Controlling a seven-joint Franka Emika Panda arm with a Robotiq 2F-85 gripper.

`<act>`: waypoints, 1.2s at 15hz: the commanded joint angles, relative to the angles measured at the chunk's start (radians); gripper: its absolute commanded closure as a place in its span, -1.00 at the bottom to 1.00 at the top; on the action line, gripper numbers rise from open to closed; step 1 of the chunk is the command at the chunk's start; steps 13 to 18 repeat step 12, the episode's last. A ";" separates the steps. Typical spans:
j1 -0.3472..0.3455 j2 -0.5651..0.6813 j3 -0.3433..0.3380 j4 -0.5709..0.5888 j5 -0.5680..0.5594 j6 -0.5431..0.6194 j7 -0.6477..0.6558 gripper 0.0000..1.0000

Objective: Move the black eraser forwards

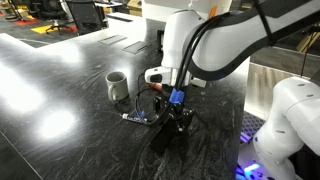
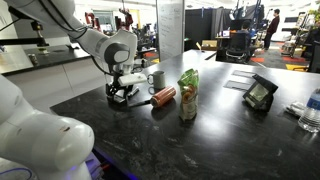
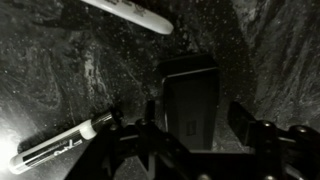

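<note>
In the wrist view a capped marker (image 3: 58,149) lies on the dark table (image 3: 60,70), outside the finger at the picture's left and clear of the gap. A white pen (image 3: 130,15) lies ahead of the jaws, well apart from them. The gripper (image 3: 195,118) stands low over the table with its jaws spread wide. They straddle the black eraser (image 3: 188,92) and hold nothing: the eraser lies flat on the table between the fingers, with a dark gap showing on its right flank (the left flank is too murky to judge). This straddle looks like preparation for closing on the eraser's long sides, so that it can be carried or slid forwards.

In an exterior view a mug (image 1: 117,85) stands upright, off to one side of the jaws and untouched. Its contents cannot be made out.
</note>
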 commanded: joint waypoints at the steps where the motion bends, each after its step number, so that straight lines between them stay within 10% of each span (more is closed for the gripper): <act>1: -0.053 -0.012 0.021 0.016 0.004 -0.029 -0.024 -1.00; 12: -0.190 -0.086 0.041 0.065 -0.133 -0.063 0.430 -1.00; 18: -0.190 -0.086 0.041 0.065 -0.133 -0.063 0.430 -1.00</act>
